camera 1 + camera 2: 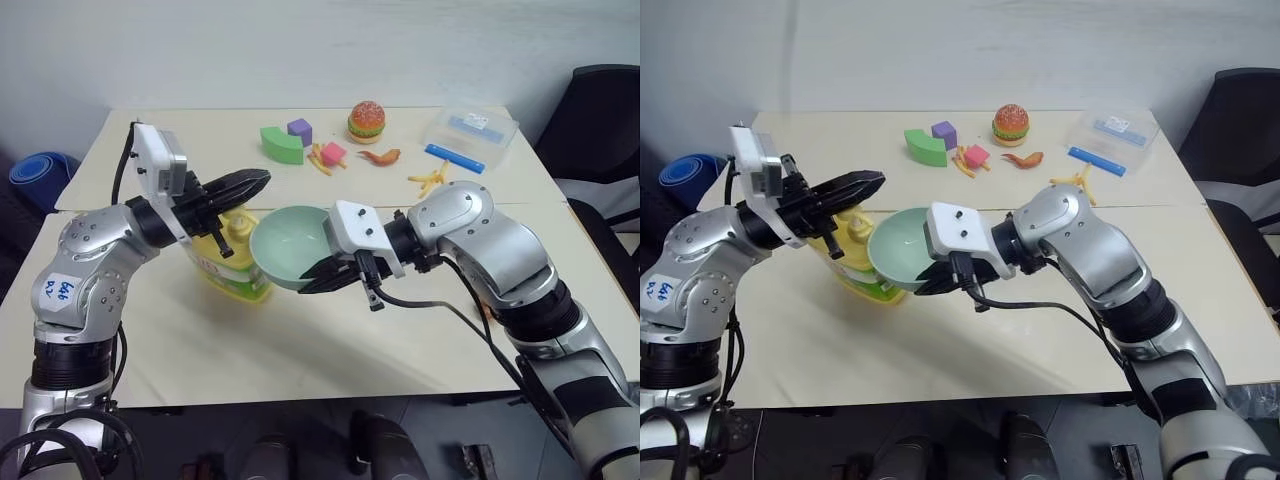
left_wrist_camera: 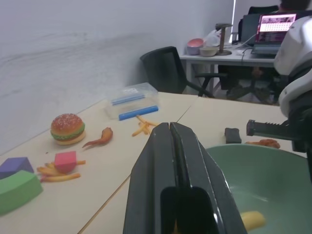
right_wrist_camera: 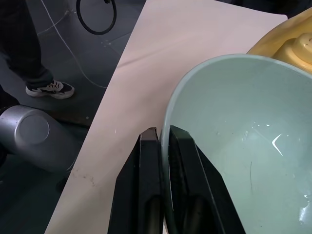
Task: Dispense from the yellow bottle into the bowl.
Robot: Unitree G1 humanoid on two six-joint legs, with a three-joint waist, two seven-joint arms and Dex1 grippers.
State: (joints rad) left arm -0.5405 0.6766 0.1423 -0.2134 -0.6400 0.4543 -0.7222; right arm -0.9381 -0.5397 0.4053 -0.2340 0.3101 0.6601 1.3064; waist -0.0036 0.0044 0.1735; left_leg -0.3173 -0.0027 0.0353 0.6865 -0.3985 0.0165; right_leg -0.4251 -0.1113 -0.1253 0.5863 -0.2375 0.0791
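Bowl [image 1: 290,245] first: small, round, pale mint-green and smooth, it hangs tilted above the surface [image 1: 300,340], its rim pinched between the jaws of the right gripper [image 1: 322,277]. Just beside it stands the yellow bottle [image 1: 232,262], a chunky jug with a green-and-white label and a yellow pump top. The left gripper [image 1: 262,178] hovers over that pump, jaws pressed together on nothing. A toy burger [image 1: 366,121] and coloured blocks [image 1: 290,140] lie well behind.
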